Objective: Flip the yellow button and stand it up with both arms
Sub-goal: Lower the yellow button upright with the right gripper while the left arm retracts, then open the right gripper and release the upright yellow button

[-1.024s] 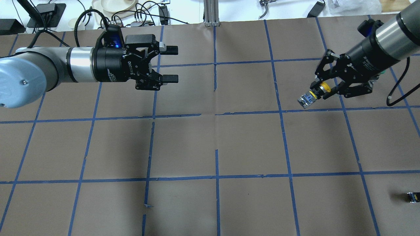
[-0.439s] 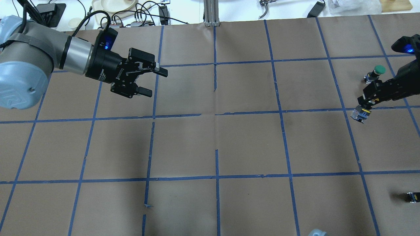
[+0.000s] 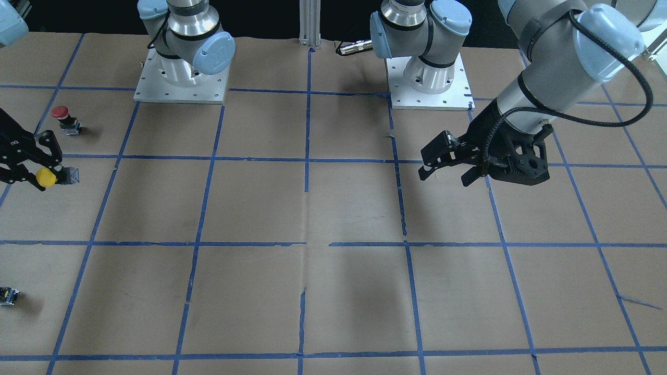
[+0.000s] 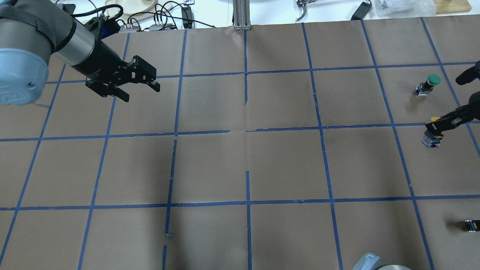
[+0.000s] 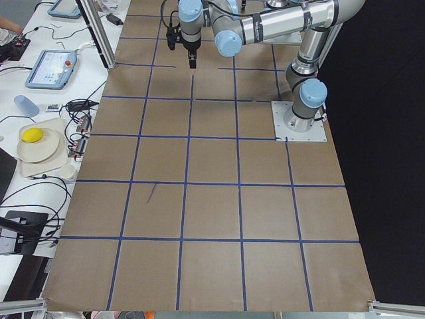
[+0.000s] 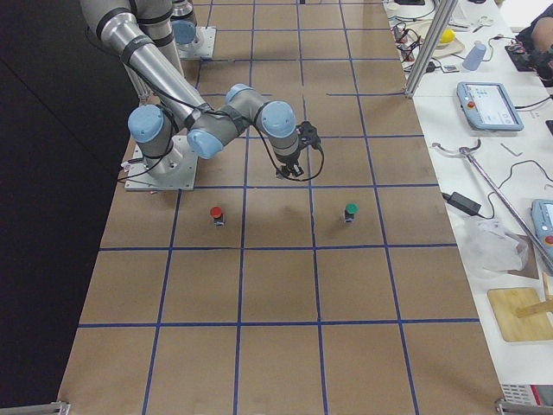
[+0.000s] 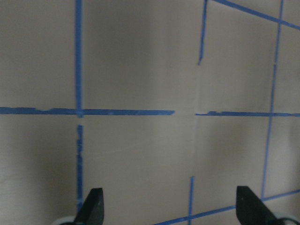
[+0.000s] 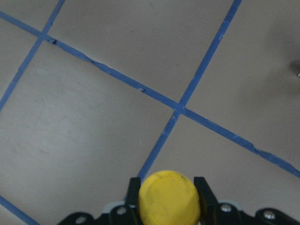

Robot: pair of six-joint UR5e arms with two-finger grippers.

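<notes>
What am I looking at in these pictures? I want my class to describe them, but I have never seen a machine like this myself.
This is a robot with two silver-grey arms bolted to a table. The table is covered in brown paper with a grid of blue tape. Each arm ends in a black two-finger gripper.

Six cameras caught the same moment. One faces the robot, one looks over its shoulders, one sits at each end of the table, and one is on each wrist.

The left gripper is open and empty, and its wrist camera sees only paper between the fingers. The right gripper is clamped on the yellow button, a small push-button with a round yellow cap.

A red button and a green button stand on the paper. A tiny black part at a picture's edge is one of them, cut off.
</notes>
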